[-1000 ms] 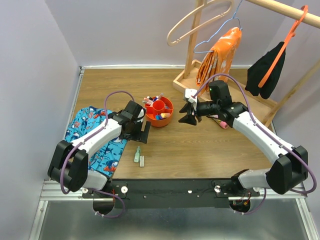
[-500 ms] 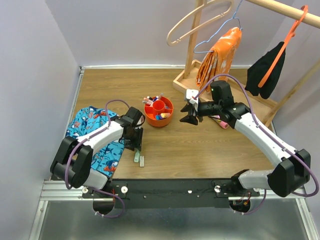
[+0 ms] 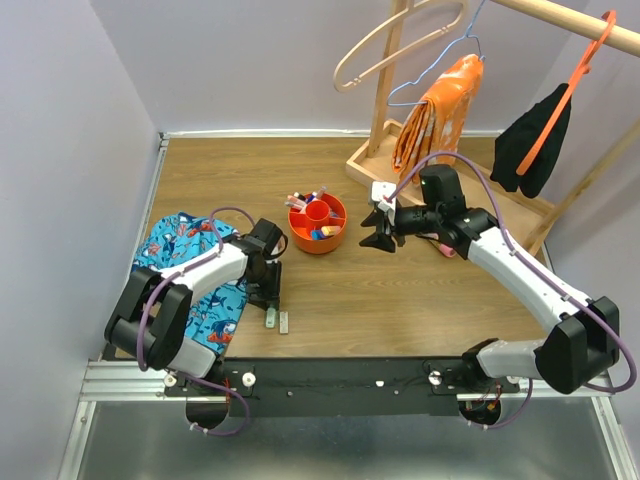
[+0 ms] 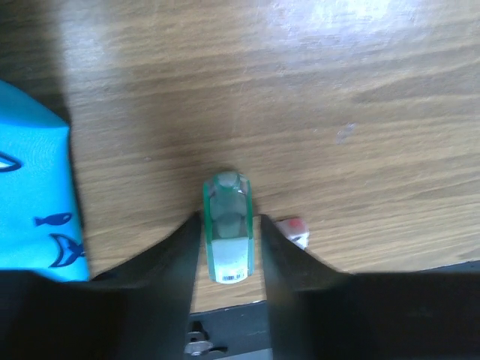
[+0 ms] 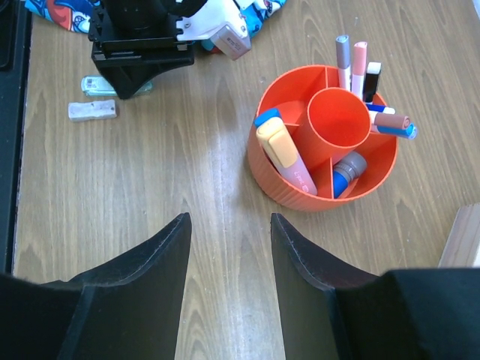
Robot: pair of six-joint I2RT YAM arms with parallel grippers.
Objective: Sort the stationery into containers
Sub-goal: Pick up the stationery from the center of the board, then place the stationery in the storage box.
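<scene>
A pale green marker [image 4: 228, 232] lies on the wooden table near its front edge, and my left gripper [image 4: 229, 218] is shut on it, one finger against each side. From above, the left gripper [image 3: 268, 298] points down over the marker [image 3: 270, 321]. A short white piece of stationery [image 3: 284, 322] lies just right of it. The red-orange bowl [image 3: 335, 236] holds several markers and highlighters. My right gripper [image 3: 376, 238] hovers open to the right of the bowl [image 5: 300, 196], nothing between its fingers [image 5: 169, 247]. A pink marker [image 3: 447, 250] lies under the right arm.
A blue shark-print cloth [image 3: 170, 250] lies at the left, close to the left arm. A wooden rack base [image 3: 362, 163] with hangers and hanging clothes stands at the back right. The black front rail [image 4: 225, 330] runs right below the green marker.
My left gripper has moved from beside the bowl toward the front edge, come down over the green marker and closed on it. The right arm has barely shifted.
</scene>
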